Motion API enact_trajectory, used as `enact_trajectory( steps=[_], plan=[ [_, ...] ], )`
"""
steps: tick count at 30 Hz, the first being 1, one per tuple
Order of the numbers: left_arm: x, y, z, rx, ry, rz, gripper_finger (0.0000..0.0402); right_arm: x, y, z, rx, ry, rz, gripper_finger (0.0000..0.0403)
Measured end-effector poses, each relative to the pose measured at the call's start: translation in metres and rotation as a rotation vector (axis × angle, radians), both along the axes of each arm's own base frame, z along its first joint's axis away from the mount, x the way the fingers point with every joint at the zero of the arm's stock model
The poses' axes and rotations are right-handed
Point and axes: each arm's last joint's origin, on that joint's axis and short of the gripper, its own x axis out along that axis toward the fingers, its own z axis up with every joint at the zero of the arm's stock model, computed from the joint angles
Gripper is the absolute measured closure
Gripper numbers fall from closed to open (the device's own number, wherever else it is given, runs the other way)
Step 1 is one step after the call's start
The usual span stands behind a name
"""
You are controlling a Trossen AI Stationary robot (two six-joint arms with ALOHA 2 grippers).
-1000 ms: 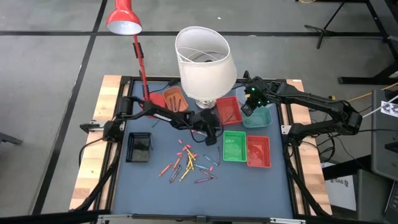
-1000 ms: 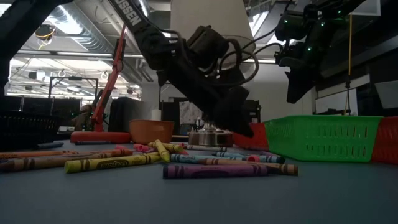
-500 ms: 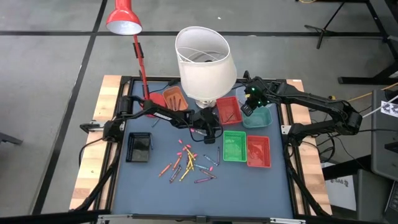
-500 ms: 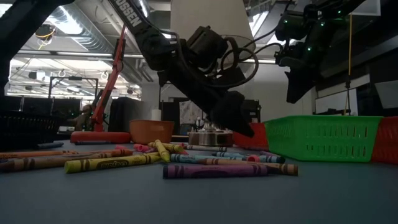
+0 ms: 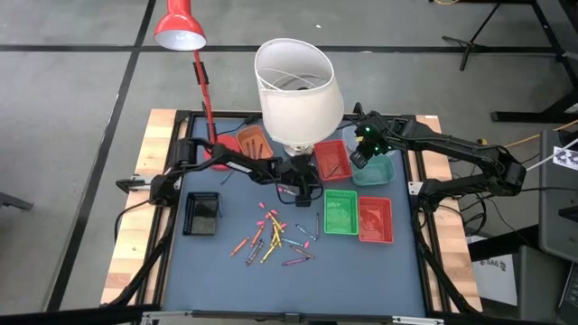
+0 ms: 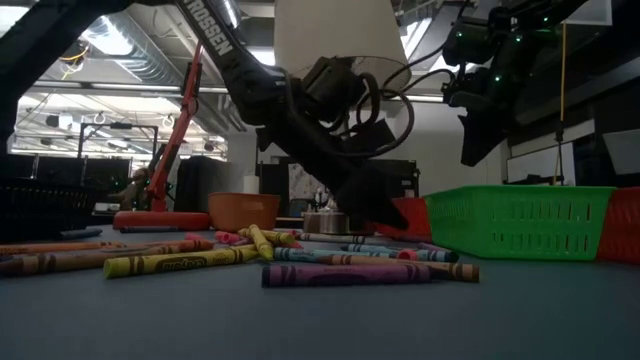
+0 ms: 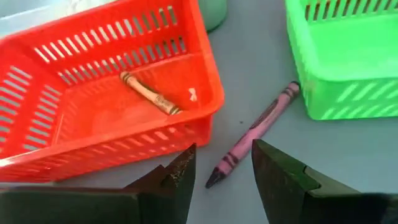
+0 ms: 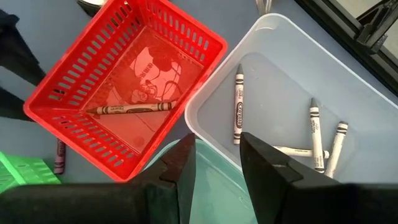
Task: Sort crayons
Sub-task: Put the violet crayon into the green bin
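- The left gripper (image 7: 221, 171), fingers spread and empty, hovers at lower centre over the pink wax crayon (image 7: 254, 133); it should straddle that crayon squarely before closing.
- The right gripper (image 8: 217, 165), parted and empty, waits over the clear plastic bin (image 8: 323, 68).

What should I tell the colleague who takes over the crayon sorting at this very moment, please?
Left tool: open, empty, low over the mat beside the red basket, its fingers astride a pink crayon lying between that basket and the green basket.
Right tool: open, empty, hovering above the clear bin.
Done: one brown crayon lies in the red basket; several white crayons in the clear bin.
Left: the pink crayon, plus the loose pile of mixed crayons on the mat in front of the baskets.
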Motion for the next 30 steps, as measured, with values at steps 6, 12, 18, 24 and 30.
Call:
enact_trajectory(
  steps=[6,12,18,24,30],
  plan=[
    [-0.001,0.012,-0.003,-0.035,-0.014,-0.019,0.0261,0.0,0.0,0.0,0.0,0.0,0.0,0.0279],
    [-0.004,0.023,-0.007,-0.092,-0.009,-0.064,0.0264,0.0,0.0,0.0,0.0,0.0,0.0,0.0279],
    [-0.006,0.03,-0.008,-0.138,-0.014,-0.103,0.0265,0.0,0.0,0.0,0.0,0.001,0.0,0.0279],
    [-0.008,0.031,-0.01,-0.18,0.004,-0.143,0.0273,0.0,0.0,0.0,0.0,0.001,0.0,0.0279],
    [-0.009,0.031,-0.012,-0.154,0.031,-0.152,0.0278,0.0,0.0,0.0,0.0,0.001,0.0,0.0279]
  ],
)
